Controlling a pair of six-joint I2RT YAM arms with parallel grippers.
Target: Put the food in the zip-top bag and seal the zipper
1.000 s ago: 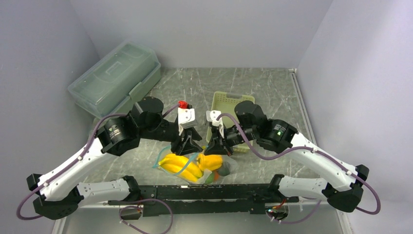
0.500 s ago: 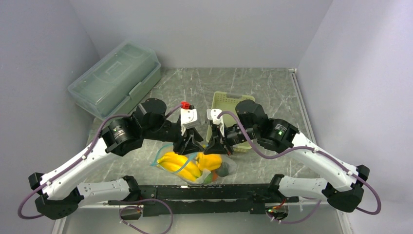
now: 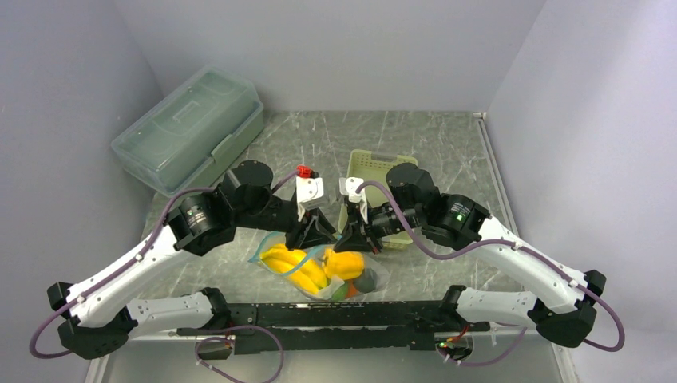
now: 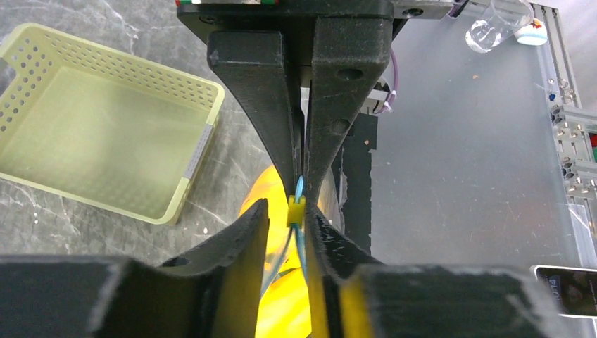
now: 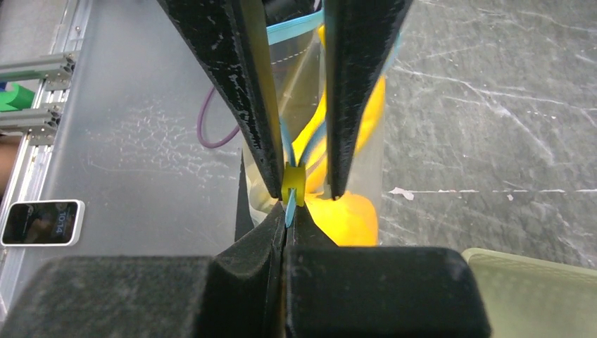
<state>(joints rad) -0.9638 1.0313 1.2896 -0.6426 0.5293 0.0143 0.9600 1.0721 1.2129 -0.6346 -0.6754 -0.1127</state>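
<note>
The clear zip-top bag [image 3: 313, 281] lies near the table's front edge. It holds the yellow bananas [image 3: 291, 267], an orange piece [image 3: 345, 263], the dark avocado [image 3: 367, 279] and a bit of light green [image 3: 342, 293]. Both grippers meet over its teal zipper [image 5: 286, 149]. My right gripper [image 5: 286, 218] is shut on the teal strip, just behind a small yellow slider [image 5: 293, 184]. My left gripper [image 4: 287, 211] is open, its fingers straddling the slider [image 4: 296, 209] and the strip, the slider against its right finger. In the top view the left gripper [image 3: 319, 238] and right gripper [image 3: 351, 242] nearly touch.
The pale green perforated basket [image 3: 383, 155] stands behind the right wrist, empty in the left wrist view [image 4: 200, 148]. A large translucent lidded box [image 3: 188, 128] sits at the back left. A metal rail [image 3: 335, 313] runs along the front edge.
My left gripper has barely moved along the zipper. The bag and its food have stayed in place. The right gripper has stayed put.
</note>
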